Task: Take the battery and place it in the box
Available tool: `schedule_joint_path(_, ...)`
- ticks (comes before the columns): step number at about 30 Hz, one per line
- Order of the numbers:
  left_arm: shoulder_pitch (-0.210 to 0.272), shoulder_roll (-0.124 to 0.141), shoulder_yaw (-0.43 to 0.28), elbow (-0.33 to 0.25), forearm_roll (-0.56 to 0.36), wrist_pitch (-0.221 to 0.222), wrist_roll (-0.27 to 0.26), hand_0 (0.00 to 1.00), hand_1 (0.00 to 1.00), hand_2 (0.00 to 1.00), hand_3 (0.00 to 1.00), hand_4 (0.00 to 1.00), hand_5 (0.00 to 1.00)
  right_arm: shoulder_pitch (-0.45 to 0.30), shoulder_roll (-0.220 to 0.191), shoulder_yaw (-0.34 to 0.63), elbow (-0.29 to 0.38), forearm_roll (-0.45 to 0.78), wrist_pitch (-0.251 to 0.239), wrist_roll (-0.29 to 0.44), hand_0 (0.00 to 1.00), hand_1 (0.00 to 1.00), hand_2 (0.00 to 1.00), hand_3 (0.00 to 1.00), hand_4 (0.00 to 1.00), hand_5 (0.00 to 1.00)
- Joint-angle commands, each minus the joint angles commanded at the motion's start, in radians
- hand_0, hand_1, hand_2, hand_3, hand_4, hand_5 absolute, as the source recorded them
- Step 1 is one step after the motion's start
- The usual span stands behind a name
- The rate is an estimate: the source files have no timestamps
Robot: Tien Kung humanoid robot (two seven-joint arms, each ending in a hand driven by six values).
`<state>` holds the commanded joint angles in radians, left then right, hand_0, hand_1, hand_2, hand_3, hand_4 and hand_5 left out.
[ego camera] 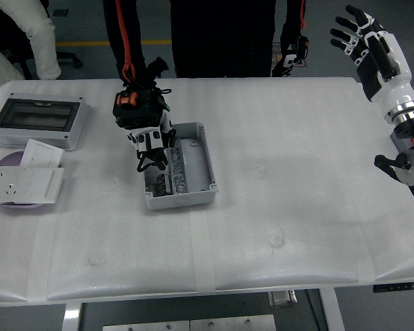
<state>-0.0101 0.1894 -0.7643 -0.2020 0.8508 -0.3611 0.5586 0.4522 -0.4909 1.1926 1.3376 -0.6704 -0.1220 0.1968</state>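
Note:
An open grey box (200, 157) lies left of the table's centre, with dark parts at its near end (169, 185). A person stands at the far side. Their hand (143, 121), in a black glove with an orange tag and white finger pieces, hangs over the box's far left corner with fingers curled downward. Whether it holds a battery I cannot tell, and I see no battery elsewhere. My right hand (363, 38) is raised high over the far right corner, fingers spread and empty. My left arm is out of view.
A grey enclosure with a dark window (38, 121) sits at the far left. In front of it lie white socket plates (24, 181) over a purple disc (10, 160). A grey block (399, 141) stands at the right edge behind my forearm.

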Motion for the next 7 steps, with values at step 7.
schedule_joint_path(7, -0.003, 0.003, -0.004, 0.0, 0.005, -0.002, 0.002, 0.539, 0.621, 0.591, 0.476, 0.002, 0.002, -0.006, -0.007, 0.01, -0.021, 0.013, 0.002, 0.001, 0.84, 0.776, 0.799, 0.83, 0.824, 0.637)
